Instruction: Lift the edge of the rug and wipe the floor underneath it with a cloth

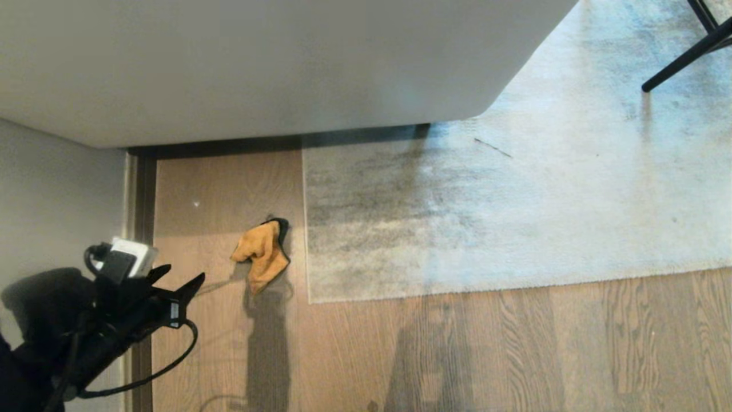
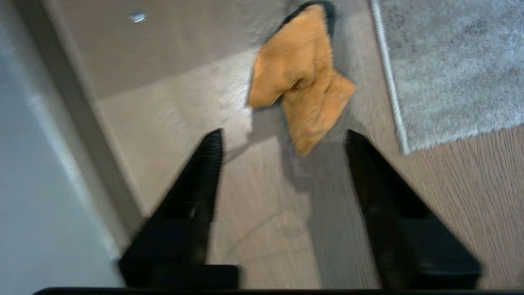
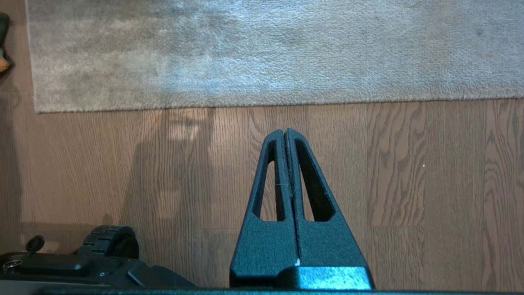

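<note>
The cloth (image 1: pixel 262 254), mustard-tan face up with a dark rim, lies crumpled on the wooden floor (image 1: pixel 457 355) just left of the rug edge (image 1: pixel 306 240). The grey mottled rug lies flat, its square corner (image 1: pixel 309 300) near the cloth. My left gripper (image 1: pixel 183 273) hovers open at the lower left, short of the cloth and holding nothing. In the left wrist view the cloth (image 2: pixel 301 82) sits just beyond the open left gripper (image 2: pixel 282 137), with the rug edge (image 2: pixel 389 82) beside it. My right gripper (image 3: pixel 285 131) is shut and empty above bare floor (image 3: pixel 409 184), near the rug's front border (image 3: pixel 245 104).
A large pale piece of furniture (image 1: pixel 257 68) overhangs the far side and covers part of the rug. A grey wall (image 1: pixel 57 189) with a dark skirting strip (image 1: pixel 143 200) bounds the left. A black furniture leg (image 1: pixel 686 57) stands on the rug far right. The robot's base wheel (image 3: pixel 108 241) is close by.
</note>
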